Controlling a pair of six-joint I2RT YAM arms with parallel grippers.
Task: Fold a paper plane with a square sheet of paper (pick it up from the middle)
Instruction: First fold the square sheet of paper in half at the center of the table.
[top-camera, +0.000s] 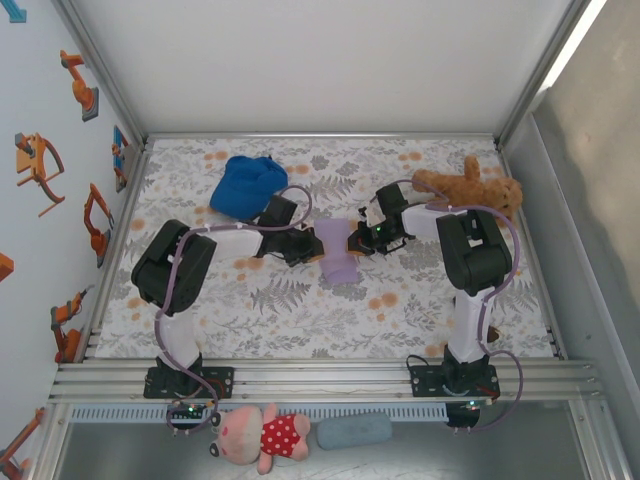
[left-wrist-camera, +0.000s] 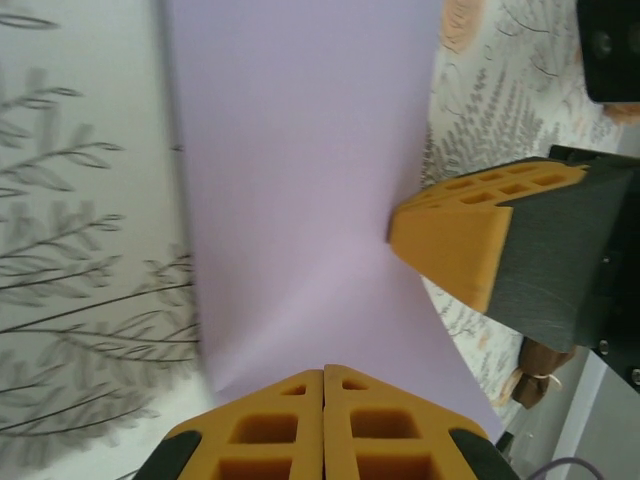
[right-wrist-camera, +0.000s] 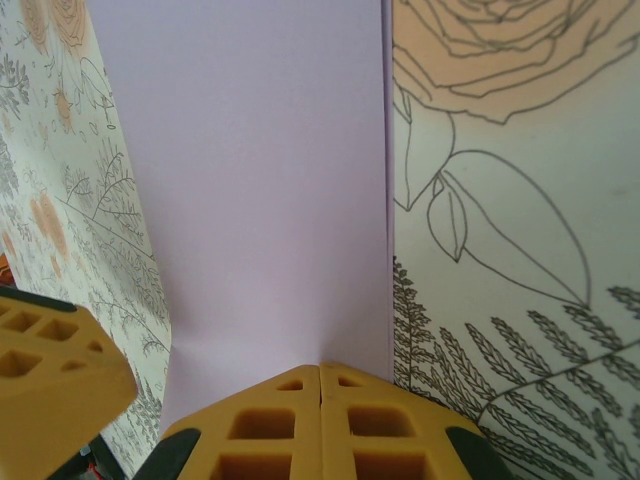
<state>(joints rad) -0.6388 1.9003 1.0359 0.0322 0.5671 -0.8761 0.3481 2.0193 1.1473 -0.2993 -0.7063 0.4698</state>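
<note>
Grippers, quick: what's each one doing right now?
Left gripper: closed, pressing on the lavender paper at one edge.
Right gripper: closed, pressing on the same paper near its opposite edge.

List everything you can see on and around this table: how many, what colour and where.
sheet of paper: one, lavender, bent at mid-table between the arms
cap: one, blue, far left of the table
teddy bear: one, brown, far right corner
tablecloth: one, white with grey leaves and orange flowers, over the table
soft toy: one, pink with a red spotted dress, on the ledge before the arm bases
pad: one, grey-blue, beside the soft toy
stickers: several, orange, left wall
left arm, right arm: two, white and black, reaching inward
left fingers, right fingers: two pairs, orange, shut, tips at opposite sides of the paper
</note>
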